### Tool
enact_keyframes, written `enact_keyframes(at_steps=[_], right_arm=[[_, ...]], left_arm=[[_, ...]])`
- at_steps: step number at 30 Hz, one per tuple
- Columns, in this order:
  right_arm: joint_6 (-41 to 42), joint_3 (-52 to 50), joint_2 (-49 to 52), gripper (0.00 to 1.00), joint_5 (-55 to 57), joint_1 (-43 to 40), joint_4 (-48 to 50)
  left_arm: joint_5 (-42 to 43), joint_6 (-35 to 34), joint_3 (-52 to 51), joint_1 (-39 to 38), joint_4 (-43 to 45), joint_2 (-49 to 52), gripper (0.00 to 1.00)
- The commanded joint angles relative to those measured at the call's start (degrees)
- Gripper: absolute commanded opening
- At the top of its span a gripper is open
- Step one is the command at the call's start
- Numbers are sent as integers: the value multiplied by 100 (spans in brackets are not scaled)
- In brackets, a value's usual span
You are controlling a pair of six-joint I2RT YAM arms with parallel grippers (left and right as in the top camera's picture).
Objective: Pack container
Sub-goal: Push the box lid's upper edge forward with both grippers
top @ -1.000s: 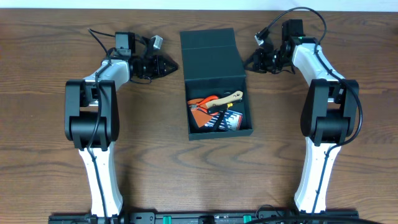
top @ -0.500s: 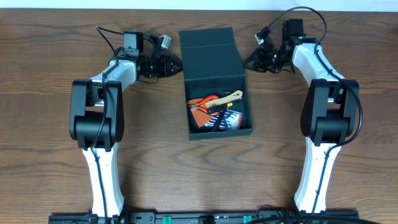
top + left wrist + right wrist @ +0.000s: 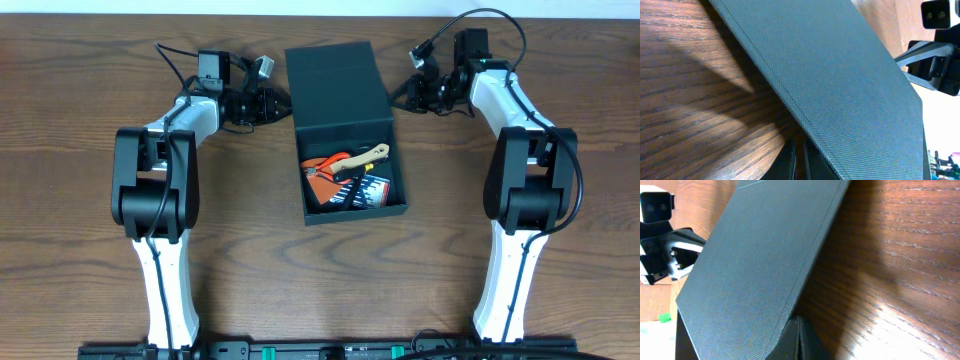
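The dark teal container (image 3: 304,195) stands open at the table's middle, its flap lid (image 3: 335,80) laid back toward the far side. Inside lie orange pliers (image 3: 328,164), a wooden-handled tool (image 3: 366,156) and other small tools. My left gripper (image 3: 284,104) is shut, its tips at the lid's left edge. In the left wrist view the fingers (image 3: 800,160) sit under the tilted lid (image 3: 840,75). My right gripper (image 3: 396,98) is shut at the lid's right edge. The right wrist view shows its fingers (image 3: 798,337) beside and below the lid (image 3: 760,265).
The brown wooden table (image 3: 240,260) carries both arm bases at the front. Cables loop behind each wrist near the far edge.
My left gripper has moved right up to the lid's left edge. The lid's far left corner has shifted slightly left. The right arm has barely moved.
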Motion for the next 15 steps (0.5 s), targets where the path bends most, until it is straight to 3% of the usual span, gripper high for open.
enact_keyframes(at_steps=[1,15], right_arm=[[-116,-2,42,1,-511,44,15],[-732,-2,42,1,-1532,42,37]], left_arm=[[229,-94,146,9,26,48,5],[734,-468,723,4,20,35,6]])
